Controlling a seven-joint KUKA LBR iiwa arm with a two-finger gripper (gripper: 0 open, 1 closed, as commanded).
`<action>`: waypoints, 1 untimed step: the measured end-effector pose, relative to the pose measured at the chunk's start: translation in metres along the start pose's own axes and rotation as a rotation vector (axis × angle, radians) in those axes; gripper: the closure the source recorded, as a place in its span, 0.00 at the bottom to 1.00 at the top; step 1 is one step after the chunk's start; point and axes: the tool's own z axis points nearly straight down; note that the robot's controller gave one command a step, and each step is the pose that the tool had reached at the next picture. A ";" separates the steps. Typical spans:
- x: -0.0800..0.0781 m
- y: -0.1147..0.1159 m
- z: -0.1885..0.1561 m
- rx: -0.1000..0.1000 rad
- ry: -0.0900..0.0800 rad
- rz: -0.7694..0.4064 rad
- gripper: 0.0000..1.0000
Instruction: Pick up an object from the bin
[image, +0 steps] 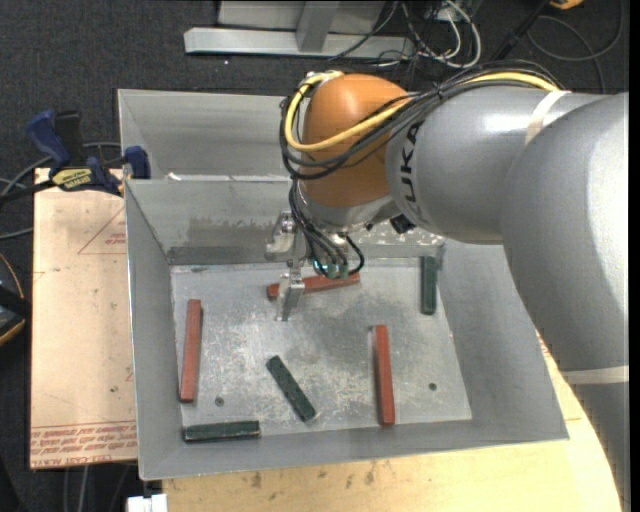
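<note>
Gripper (289, 300) and wrist come down near the back of the grey bin (150, 320) in the camera view, hanging under the orange cover (345, 140) at the end of the grey arm (500, 160). Yellow and black cables (292, 120) loop round that cover. The gripper's lower end is close to the bin floor. From this angle it cannot be told whether the gripper is open or closed.

A short red bar (322, 284) lies flat on the floor right at the gripper. Its left end sits at the gripper's tip, and the rest runs out toward the arm's side, tilted slightly upward in the picture. The tip crosses in front of that left end, so the two look as if they touch. Whether the bar is actually clamped cannot be made out.

The other pieces all lie well apart from the gripper, and none touches another. A long red bar (190, 350) lies lengthwise off to the far side from the arm, beside the bin's wall. A second long red bar (383, 375) lies lengthwise on the arm's side, nearer the camera than the gripper. A dark green bar (290, 388) lies slantwise on the floor, nearer the camera than the gripper. Another dark green bar (221, 431) lies crosswise in the near corner, away from the arm. A third dark green bar (428, 285) lies lengthwise level with the gripper on the arm's side, past the short red bar's free end.
</note>
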 end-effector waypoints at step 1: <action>-0.002 0.000 -0.005 -0.001 -0.008 0.002 0.00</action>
